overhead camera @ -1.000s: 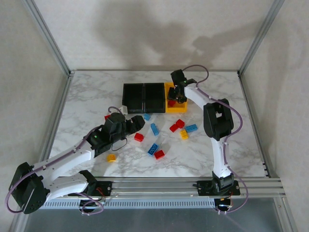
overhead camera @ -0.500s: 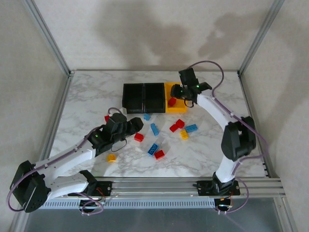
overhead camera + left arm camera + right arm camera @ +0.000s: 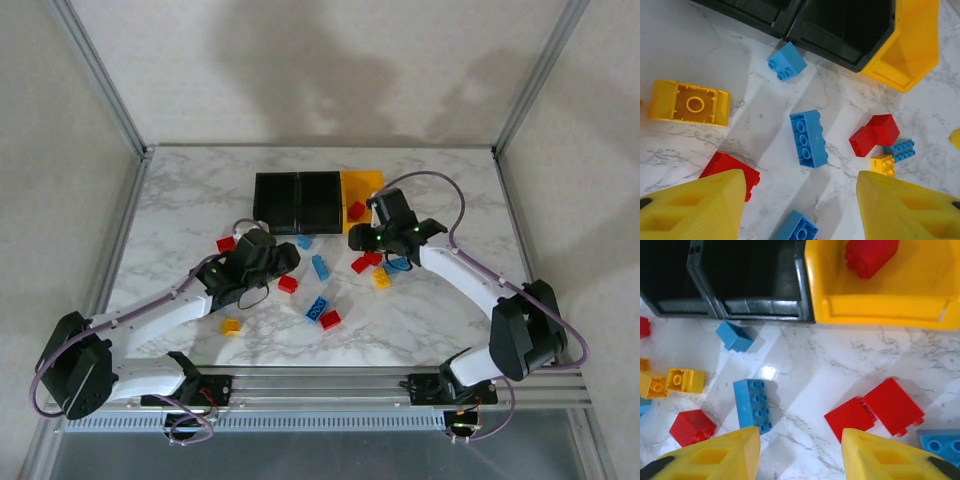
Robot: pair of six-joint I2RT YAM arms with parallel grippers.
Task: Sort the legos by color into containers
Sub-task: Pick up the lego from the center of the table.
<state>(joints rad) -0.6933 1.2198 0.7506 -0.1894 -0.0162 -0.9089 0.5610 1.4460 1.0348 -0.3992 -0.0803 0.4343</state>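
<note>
The containers stand in a row at the back: two black bins [image 3: 298,200] and a yellow-orange bin [image 3: 366,184] with one red lego [image 3: 356,210] inside, also seen in the right wrist view [image 3: 871,255]. Loose legos in red, blue and yellow lie in front of them. My left gripper [image 3: 287,258] is open over a red lego [image 3: 730,170] and near a long blue lego [image 3: 808,138], holding nothing [image 3: 800,200]. My right gripper [image 3: 357,240] hangs open and empty [image 3: 800,450] between a blue lego [image 3: 753,404] and joined red legos [image 3: 875,412].
More legos lie around: a small blue one [image 3: 304,241] by the black bins, a red one [image 3: 226,244] at the left, a yellow one [image 3: 231,326] near the front, blue [image 3: 317,309] and red [image 3: 330,320] in the middle, yellow [image 3: 381,278] and blue [image 3: 397,264] at the right.
My right gripper has come away from the yellow-orange bin toward the loose legos, leaving the red lego in the bin. My left gripper shifted slightly and its jaws narrowed a little.
</note>
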